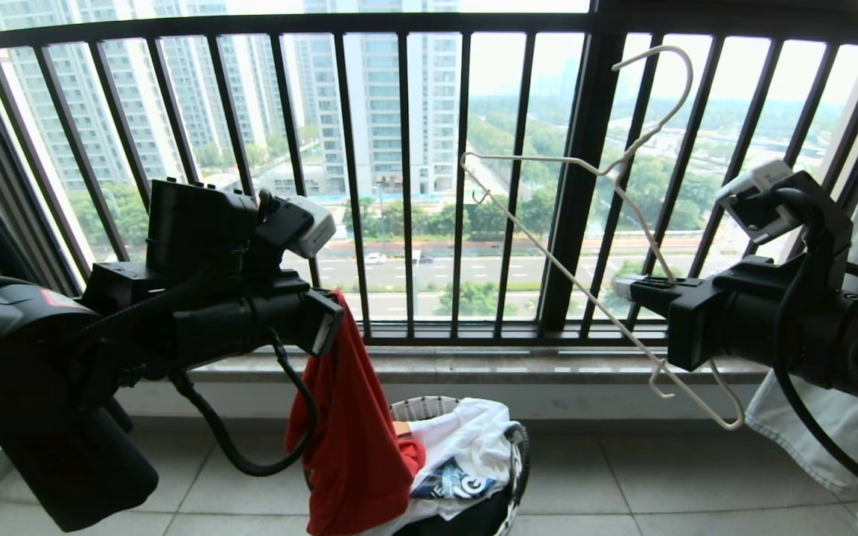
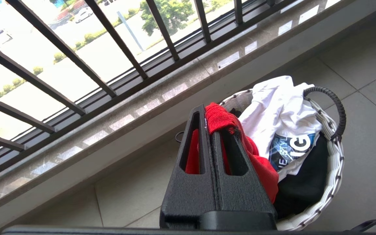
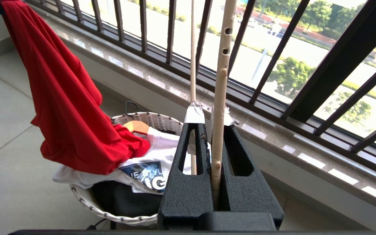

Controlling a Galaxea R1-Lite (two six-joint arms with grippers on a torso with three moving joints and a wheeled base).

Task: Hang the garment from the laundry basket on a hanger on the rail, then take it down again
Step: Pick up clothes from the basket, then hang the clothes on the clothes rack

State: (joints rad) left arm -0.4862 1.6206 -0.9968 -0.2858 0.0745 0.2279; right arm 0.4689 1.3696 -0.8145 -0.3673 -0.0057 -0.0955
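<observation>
The red T-shirt (image 1: 351,417) hangs in a crumpled fold from the left gripper (image 1: 334,316), its lower end trailing into the laundry basket (image 2: 333,156) on the tiled floor beside the balcony railing (image 1: 407,179). Left fingers (image 2: 204,143) pinch the red cloth. The right gripper (image 1: 634,289) is clamped on the cream wire hanger (image 1: 600,223), tilted before the bars

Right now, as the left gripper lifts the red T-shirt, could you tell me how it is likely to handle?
Probably floppy: the red T-shirt hangs in limp folds from the left gripper, pinched at one bunched edge. Its lower end seems to rest on the laundry basket, so it may drag. It looks light.
</observation>
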